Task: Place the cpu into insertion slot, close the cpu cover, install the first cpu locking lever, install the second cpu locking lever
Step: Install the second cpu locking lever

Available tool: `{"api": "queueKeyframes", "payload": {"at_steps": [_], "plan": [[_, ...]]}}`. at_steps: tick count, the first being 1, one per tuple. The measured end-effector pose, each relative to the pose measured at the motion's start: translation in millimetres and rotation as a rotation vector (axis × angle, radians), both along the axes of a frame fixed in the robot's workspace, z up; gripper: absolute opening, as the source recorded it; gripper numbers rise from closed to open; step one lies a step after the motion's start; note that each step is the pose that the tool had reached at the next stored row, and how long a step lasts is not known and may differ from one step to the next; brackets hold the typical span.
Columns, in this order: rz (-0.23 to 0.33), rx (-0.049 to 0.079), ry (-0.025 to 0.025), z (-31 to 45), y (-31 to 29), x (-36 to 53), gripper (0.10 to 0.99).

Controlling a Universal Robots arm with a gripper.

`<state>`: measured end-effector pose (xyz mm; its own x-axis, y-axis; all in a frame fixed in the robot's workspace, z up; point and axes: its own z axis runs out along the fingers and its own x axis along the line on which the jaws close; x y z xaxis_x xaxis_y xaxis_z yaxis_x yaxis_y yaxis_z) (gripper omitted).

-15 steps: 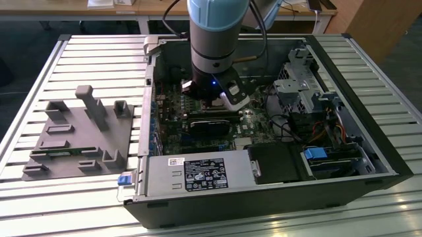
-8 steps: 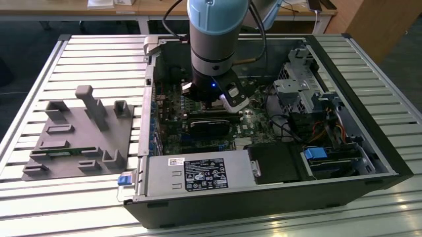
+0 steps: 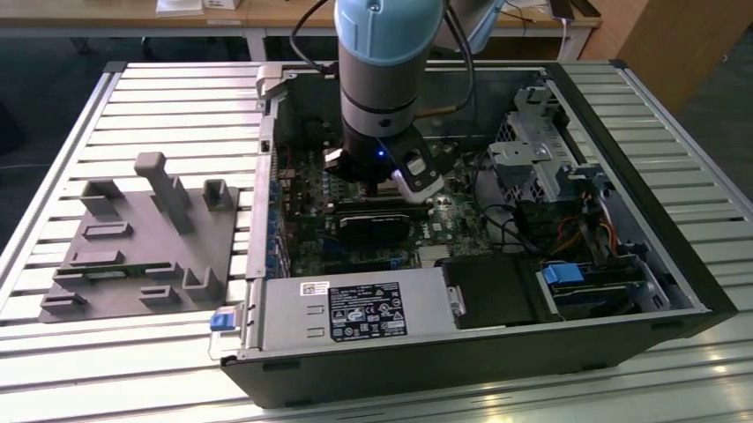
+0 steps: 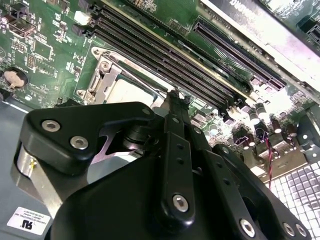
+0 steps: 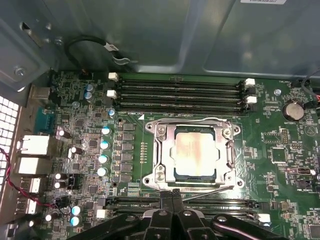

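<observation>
Cpu (image 5: 194, 154) seated flat in insertion slot (image 5: 226, 176) on green motherboard (image 5: 280, 150), cpu cover (image 5: 167, 150) down around it. Gripper (image 5: 172, 196) at socket's 6 o'clock edge in first wrist view, fingers (image 5: 165, 200) pressed together, holding nothing. Memory slots (image 5: 180, 92) at 12 o'clock.

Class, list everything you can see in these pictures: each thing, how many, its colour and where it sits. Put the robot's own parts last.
Flat square silver-grey cpu: one, in the socket on the green board.
Thin silvery metal cpu cover frame: one, lying closed around the chip.
Long black memory slots: several, on both sides of the socket.
Open dark computer case: one, on the slatted table.
Grey moulded fixture tray: one, at the exterior view's left.
Black pincer: one, fingers together at the socket's edge.
</observation>
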<state>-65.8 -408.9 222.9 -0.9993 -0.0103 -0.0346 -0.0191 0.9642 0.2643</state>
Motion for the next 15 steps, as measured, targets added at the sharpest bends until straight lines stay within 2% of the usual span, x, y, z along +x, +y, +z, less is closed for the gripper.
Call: {"api": "queueKeyframes", "payload": {"at_steps": [5, 12, 15], "plan": [[0.000, 0.001, 0.0003, -2.4, -0.1, -0.3, 0.106], [0.000, 0.023, 0.0001, -3.2, -5.2, -2.8, 0.106], [0.000, 0.024, 0.0000, -5.3, -6.1, -4.0, 0.106]]}}
